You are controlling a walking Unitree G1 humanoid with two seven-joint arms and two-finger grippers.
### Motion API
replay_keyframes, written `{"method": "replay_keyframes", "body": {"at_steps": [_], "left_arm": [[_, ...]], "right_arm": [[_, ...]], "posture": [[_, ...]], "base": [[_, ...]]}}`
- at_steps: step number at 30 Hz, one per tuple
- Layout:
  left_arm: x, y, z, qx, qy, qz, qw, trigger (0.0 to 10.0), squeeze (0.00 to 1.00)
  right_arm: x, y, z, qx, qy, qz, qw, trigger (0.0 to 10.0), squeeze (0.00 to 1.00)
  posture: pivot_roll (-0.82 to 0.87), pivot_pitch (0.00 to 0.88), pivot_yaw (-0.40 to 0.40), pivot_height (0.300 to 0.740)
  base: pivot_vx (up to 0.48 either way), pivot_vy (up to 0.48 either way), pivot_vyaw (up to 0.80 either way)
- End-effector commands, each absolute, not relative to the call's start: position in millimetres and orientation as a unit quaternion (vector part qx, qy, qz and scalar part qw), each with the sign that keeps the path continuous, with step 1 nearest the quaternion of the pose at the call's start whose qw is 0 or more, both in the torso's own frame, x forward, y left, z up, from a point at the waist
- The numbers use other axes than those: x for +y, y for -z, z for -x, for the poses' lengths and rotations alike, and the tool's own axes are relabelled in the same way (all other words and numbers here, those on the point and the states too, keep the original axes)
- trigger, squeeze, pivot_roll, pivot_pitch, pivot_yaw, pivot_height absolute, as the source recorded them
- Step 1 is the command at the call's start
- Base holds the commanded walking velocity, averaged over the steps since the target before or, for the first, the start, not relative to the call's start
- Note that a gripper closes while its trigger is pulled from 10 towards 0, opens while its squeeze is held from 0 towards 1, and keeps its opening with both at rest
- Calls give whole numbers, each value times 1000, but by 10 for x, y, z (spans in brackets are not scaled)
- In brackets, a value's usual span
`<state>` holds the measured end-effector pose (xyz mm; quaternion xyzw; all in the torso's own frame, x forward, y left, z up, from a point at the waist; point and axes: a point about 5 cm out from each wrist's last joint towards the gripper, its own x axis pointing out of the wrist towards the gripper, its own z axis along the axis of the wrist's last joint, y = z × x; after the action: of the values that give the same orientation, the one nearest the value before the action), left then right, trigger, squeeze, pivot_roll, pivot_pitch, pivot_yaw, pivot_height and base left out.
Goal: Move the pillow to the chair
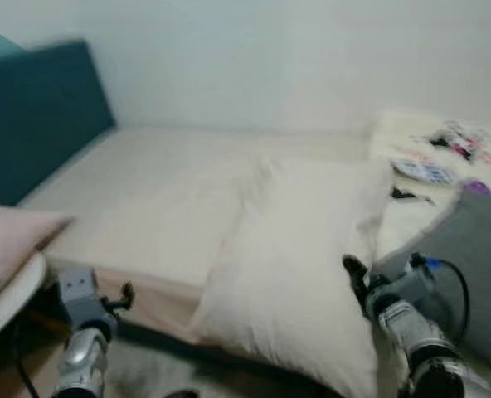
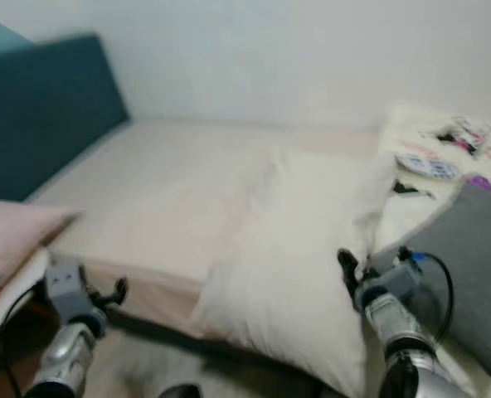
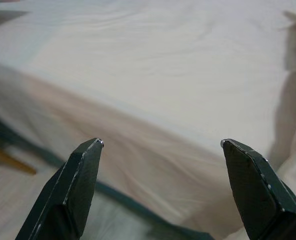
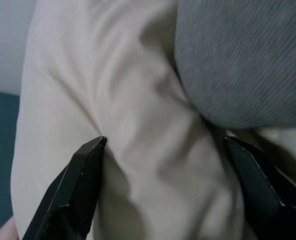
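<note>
A large cream pillow point(image 1: 299, 265) lies on the bed point(image 1: 162, 199), its lower corner hanging over the front edge. My right gripper point(image 1: 353, 272) is at the pillow's right side, beside a grey cushion point(image 1: 469, 249). In the right wrist view that gripper point(image 4: 163, 145) is open, with the pillow's cloth point(image 4: 113, 100) lying between the two fingers point(image 4: 83, 185). My left gripper point(image 1: 123, 297) is low at the bed's front edge, left of the pillow. It is open point(image 3: 160, 144) over the sheet, with nothing between its fingers.
A teal headboard point(image 1: 34, 124) stands at the left end of the bed. A pink cushion point(image 1: 9, 240) rests on a white rounded surface point(image 1: 13, 303) at the near left. White fabric with printed cartoon figures lies at the bed's far right. The picture is blurred.
</note>
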<state>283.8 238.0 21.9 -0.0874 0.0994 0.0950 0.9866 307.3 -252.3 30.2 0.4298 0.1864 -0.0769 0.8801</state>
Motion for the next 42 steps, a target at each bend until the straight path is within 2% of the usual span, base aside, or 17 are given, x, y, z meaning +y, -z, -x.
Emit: {"method": "replay_keyframes", "body": {"at_steps": [1,10,13,17,18,20,23,26,31,36,42], "left_arm": [[2434,-211,-2803,101,-98,86,986,10000,0],[2391,-200,-2778,99,-85,82,988,10000,0],[2364,-203,-2777,98,-80,81,989,10000,0],[2339,-266,-2820,86,-71,79,991,10000,0],[2336,-287,-2834,82,-69,79,991,10000,0],[2334,-301,-2843,79,-68,79,991,10000,0],[2330,-341,-2865,72,-66,78,992,10000,0],[2326,-345,-2869,71,-66,78,992,10000,0],[2290,-346,-2877,71,-64,80,992,10000,0],[2267,-361,-2894,69,-64,83,992,10000,0],[2233,-377,-2941,73,-72,93,990,10000,0]], "right_arm": [[-2403,-276,-3100,202,70,-436,874,10000,0],[-2482,-312,-3110,197,85,-420,882,10000,0],[-2433,-349,-3142,190,51,-422,885,10000,0],[-2214,-416,-3230,186,-24,-437,879,10000,0],[-2119,-442,-3258,187,-56,-437,878,0,0],[-2056,-459,-3275,188,-76,-437,876,0,0],[-1819,-475,-3307,216,-137,-416,873,0,0],[-1764,-460,-3313,232,-135,-408,873,0,0],[-1761,-415,-3319,252,-100,-366,890,0,0],[-1758,-471,-3369,233,-98,-345,904,0,0],[-1627,-782,-3513,136,-189,-354,906,0,0]], "posture": [[104,0,79,570],[104,10,86,570],[104,16,93,570],[110,18,95,570],[115,18,93,570],[115,18,93,570],[117,16,89,570],[118,15,87,570],[115,9,79,570],[110,4,78,570],[104,0,72,570]], "base": [[0,0,0],[0,0,0],[0,0,0],[0,0,0],[0,0,0],[0,0,0],[0,0,0],[0,0,0],[0,0,0],[0,0,0],[0,0,0]]}}
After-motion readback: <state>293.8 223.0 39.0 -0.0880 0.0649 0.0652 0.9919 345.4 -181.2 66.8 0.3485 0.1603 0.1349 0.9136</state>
